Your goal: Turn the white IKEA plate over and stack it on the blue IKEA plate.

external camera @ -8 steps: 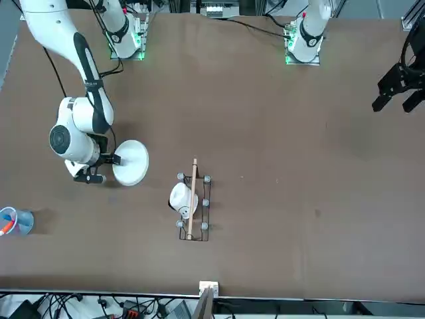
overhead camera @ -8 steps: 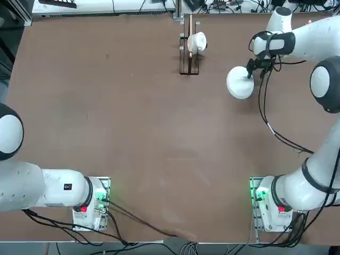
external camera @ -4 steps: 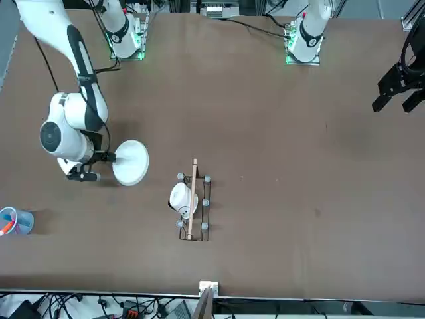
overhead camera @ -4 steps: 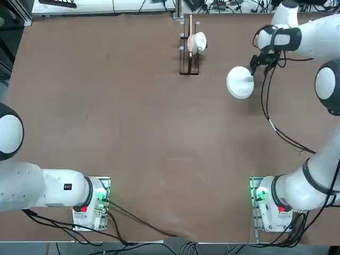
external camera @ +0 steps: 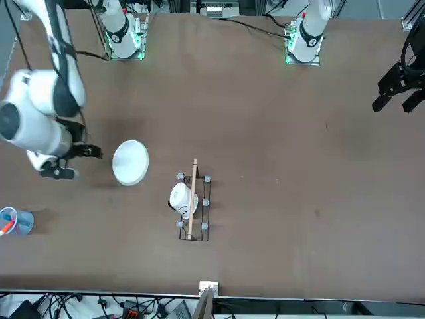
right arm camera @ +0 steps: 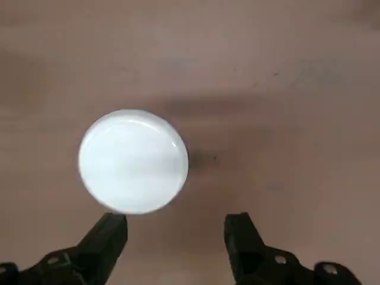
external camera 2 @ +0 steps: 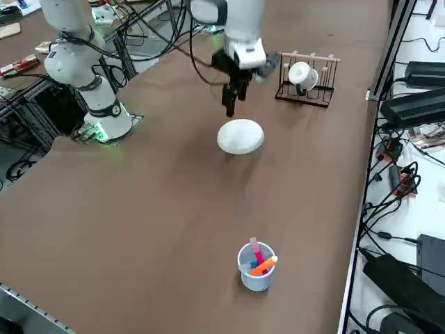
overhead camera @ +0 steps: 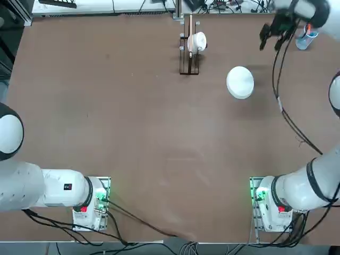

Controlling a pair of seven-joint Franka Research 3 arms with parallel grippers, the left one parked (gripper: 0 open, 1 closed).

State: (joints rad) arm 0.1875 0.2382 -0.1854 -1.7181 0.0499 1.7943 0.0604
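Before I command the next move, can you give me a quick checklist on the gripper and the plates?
1. Right gripper empty: ok, open and holding nothing.
2. Gripper clear of the white plate: ok, it hangs above and beside it, apart.
3. White plate flat on the table: ok, looks domed, rim down.
4. Blue plate under the white plate: cannot tell, no blue edge shows in any view.
5. Rack with the white cup out of the way: ok, apart from the plate.
6. Cup of pens clear: ok, well apart.

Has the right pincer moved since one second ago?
Yes. The right pincer, open, left the white plate, rising almost straight up.
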